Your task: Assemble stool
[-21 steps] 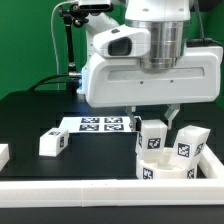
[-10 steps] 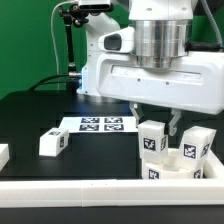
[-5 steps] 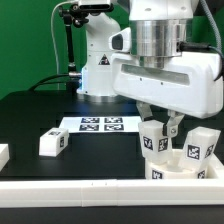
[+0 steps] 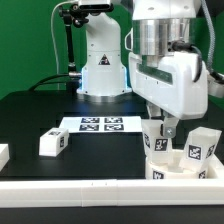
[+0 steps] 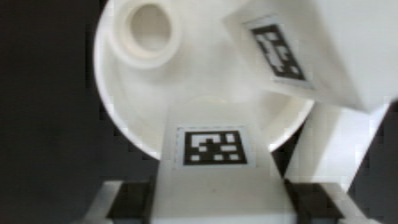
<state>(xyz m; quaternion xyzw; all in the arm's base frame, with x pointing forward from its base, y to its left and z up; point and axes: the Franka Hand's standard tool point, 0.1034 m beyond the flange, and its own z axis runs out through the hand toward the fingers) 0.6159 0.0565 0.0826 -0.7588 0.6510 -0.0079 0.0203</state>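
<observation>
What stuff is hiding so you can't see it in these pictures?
- Seat, exterior view: mostly hidden behind the upright leg and the white front rail.
- Hand, wrist view: blurry, with the fingers cut off at the picture's edge, but it squeezes the leg.
- White piece, exterior view's left: cut off by the edge.
- Marker board, exterior view: its tags are too small to read.

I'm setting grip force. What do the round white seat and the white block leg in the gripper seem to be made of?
Round white disc seat: probably hard plastic, matte-smooth; even white, rounded moulded hole. White block leg held by the gripper: likely the same plastic, flat plain faces; its black-and-white tag looks like a printed sticker, uncertain.
</observation>
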